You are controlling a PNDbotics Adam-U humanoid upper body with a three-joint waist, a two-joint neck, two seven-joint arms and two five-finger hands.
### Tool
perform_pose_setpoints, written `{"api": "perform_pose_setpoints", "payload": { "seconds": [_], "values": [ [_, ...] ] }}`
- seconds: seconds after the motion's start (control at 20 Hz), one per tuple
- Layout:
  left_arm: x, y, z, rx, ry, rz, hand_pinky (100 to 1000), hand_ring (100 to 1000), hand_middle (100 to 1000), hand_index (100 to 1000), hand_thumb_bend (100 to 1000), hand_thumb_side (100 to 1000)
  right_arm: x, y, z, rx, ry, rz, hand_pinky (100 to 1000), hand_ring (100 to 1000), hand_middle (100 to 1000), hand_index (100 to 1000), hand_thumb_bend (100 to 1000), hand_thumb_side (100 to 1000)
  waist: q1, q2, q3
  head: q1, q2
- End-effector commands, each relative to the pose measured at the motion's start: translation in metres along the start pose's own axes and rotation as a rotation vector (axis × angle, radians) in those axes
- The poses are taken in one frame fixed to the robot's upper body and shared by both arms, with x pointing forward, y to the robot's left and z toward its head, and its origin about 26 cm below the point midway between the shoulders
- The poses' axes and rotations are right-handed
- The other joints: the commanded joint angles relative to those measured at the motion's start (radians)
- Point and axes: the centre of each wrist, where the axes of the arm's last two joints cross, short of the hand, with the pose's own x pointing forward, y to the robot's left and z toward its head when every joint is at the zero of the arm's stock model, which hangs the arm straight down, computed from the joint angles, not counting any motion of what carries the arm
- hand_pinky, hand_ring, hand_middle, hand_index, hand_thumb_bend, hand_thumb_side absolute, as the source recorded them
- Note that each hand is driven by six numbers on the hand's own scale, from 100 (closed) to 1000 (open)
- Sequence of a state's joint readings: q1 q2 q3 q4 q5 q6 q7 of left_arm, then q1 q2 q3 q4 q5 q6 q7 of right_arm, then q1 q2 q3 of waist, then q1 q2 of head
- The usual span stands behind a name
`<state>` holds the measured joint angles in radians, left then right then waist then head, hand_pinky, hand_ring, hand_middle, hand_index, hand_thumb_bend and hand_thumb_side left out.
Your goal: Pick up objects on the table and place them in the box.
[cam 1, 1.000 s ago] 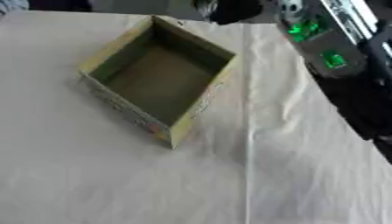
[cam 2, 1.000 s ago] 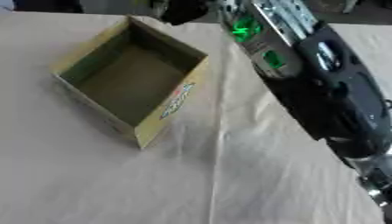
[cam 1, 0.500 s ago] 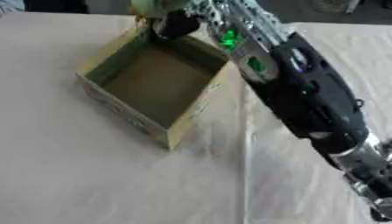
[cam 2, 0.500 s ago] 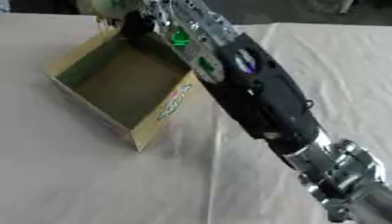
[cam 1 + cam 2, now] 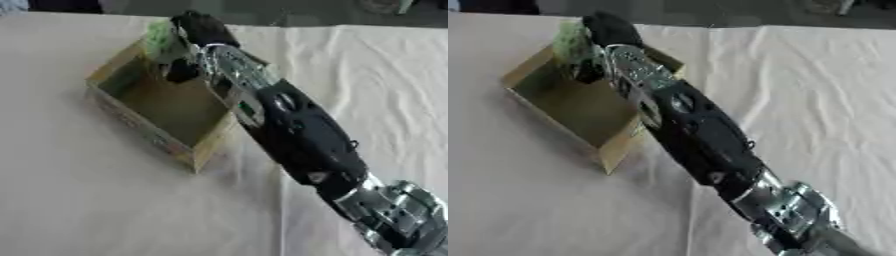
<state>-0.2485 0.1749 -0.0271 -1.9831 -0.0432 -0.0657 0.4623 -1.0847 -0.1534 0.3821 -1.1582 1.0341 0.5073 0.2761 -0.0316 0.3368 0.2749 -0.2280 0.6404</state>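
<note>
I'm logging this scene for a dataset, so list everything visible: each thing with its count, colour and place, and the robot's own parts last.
Open cardboard box: one, tan with a printed outer side, upper left of the table, nothing visible on its bare floor.
Pale green object: one, light green, shape unclear, held over the box's far corner.
Cloth-covered table: one, off-white, wrinkled, filling most of the view.
Right arm: one, black with silver joints, reaching diagonally from the lower right to the box.
Right hand: one, black, above the box's far corner, fingers curled round the green object.
Left hand: not in view.
</note>
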Motion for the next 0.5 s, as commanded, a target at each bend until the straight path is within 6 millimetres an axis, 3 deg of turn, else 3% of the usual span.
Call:
{"api": "perform_pose_setpoints", "payload": {
  "seconds": [0.05,0.35,0.5],
  "values": [
    [0.006,-0.001,-0.003,-0.012,-0.024,0.014,303,603,695,768,100,725,0.002,0.002,-0.004,-0.017,0.011,0.002,889,894,701,850,100,307,0.006,-0.016,0.003,-0.004,-0.007],
    [0.006,-0.001,-0.003,-0.012,-0.022,0.013,303,603,695,768,100,725,0.002,0.014,-0.006,0.035,0.007,0.01,896,916,741,890,100,359,0.004,-0.015,0.005,-0.003,-0.006],
    [0.006,-0.001,-0.003,-0.011,-0.021,0.013,303,603,696,768,100,725,0.002,0.013,-0.007,0.068,-0.001,0.019,909,935,774,919,182,407,0.003,-0.016,0.006,-0.004,-0.007]
  ]
}}
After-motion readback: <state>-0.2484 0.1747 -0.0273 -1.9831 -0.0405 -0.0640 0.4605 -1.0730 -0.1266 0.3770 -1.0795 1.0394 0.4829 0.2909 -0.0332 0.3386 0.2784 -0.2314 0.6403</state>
